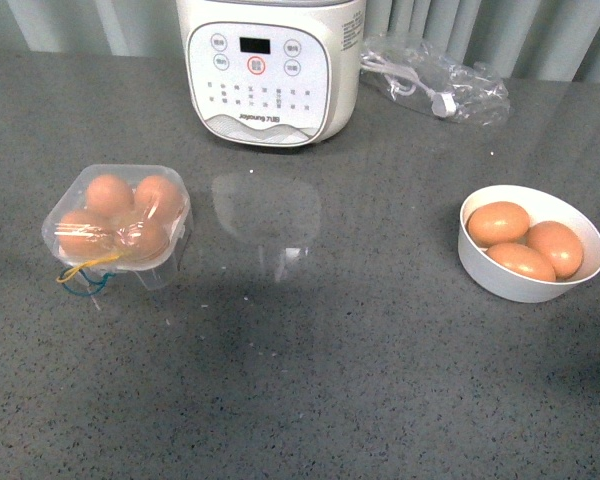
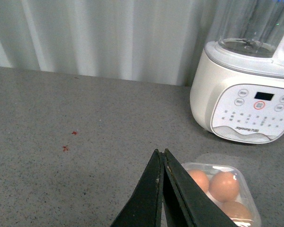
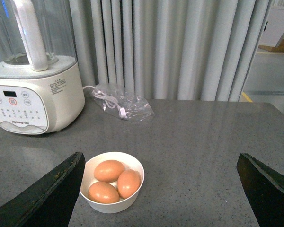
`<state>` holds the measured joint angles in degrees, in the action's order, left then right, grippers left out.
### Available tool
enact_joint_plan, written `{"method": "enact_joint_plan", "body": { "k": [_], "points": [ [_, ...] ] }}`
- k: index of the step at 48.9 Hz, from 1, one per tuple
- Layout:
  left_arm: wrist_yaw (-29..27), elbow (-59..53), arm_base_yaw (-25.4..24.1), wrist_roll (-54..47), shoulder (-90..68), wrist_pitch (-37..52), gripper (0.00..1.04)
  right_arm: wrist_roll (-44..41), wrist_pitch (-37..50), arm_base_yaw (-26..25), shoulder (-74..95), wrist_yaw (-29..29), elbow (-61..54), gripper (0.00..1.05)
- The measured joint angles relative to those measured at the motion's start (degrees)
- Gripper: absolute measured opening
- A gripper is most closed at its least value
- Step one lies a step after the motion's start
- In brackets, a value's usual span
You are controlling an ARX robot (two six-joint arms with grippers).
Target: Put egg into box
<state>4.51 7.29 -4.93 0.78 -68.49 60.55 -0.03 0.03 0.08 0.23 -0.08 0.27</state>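
I've got open table between box and bowl; blender and bagged cable crowd the far edge.

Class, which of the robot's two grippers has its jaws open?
The right gripper: its jaws stand wide apart, one at each edge of its wrist view. The left gripper has its jaws pressed together, holding nothing.

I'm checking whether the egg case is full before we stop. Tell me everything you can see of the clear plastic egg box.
The box is a small clear plastic case with rounded corners, flat on the grey table on the robot's left side. Four orange-brown eggs fill it; the lid seems down over them. Yellow and blue strings trail from its near edge. Nothing else touches it.
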Motion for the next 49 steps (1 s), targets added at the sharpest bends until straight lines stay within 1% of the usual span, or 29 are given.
{"method": "enact_joint_plan", "body": {
  "k": [4,8,13,30,36,49],
  "points": [
    [-0.57,-1.29,0.85,-0.17,3.26,-2.01,0.04,0.00,0.00,0.00,0.00,-0.02,0.00,0.97],
    [-4.07,-2.49,3.50,-0.28,6.56,-4.33,0.04,0.00,0.00,0.00,0.00,-0.02,0.00,0.97],
    [-4.37,-3.85,4.70,-0.33,11.34,-7.72,0.04,0.00,0.00,0.00,0.00,-0.02,0.00,0.97],
    [-4.55,-5.62,4.79,-0.33,24.17,-18.10,0.04,0.00,0.00,0.00,0.00,-0.02,0.00,0.97],
    [-4.52,-5.66,4.79,-0.33,30.86,-23.87,0.04,0.00,0.00,0.00,0.00,-0.02,0.00,0.97],
    [-4.55,-5.70,4.79,-0.33,40.48,-32.74,0.04,0.00,0.00,0.00,0.00,-0.02,0.00,0.97]
  ]
}}
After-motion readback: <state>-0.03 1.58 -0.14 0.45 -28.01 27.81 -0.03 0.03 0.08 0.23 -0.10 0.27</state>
